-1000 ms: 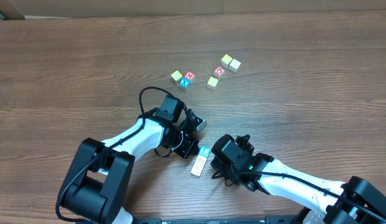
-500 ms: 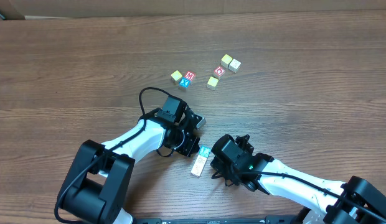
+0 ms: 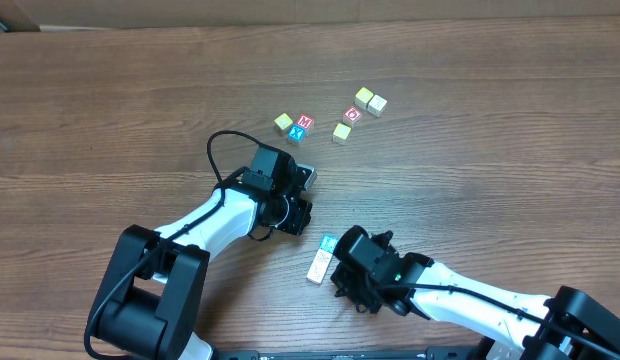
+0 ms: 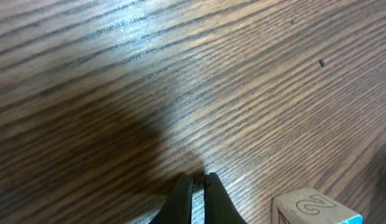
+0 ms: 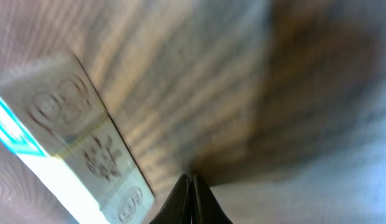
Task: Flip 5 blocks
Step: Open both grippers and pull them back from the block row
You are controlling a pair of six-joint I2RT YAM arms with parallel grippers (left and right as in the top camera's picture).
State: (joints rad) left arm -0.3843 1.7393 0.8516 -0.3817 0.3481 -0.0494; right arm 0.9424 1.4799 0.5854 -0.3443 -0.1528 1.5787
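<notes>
**Left gripper** (image 4: 197, 186): fingers pressed together with nothing between them, tips low over the bare table (image 4: 118, 74). A numbered block (image 4: 312, 208) sits close by the tips. It shows a blue edge, so it is probably the blue-faced one, but I cannot be sure.

**Right gripper** (image 5: 192, 185): likewise closed and empty. The wrist view is blurred.

**Row of three blocks** (image 3: 321, 258): lies between the two grippers, near-centre. The blue-faced block (image 3: 328, 243) is at the far end, with two pale ones nearer. The long axis runs near-to-far, leaning right at the far end.

**Relation:**
- The right gripper is just beside the row on its right, seemingly not touching.
- The left gripper stands far-left of the row, further off.
- Judgement: the right arm is better placed for the next flip, coming in leftward across the row's short side.

**Loose blocks** (image 3: 341, 132): well apart, far-centre.

**Versus a second ago:** the left gripper has backed off far-left from the row's far end, and the right arm has crept slightly nearer and left. The row and the loose blocks are unmoved.
</notes>
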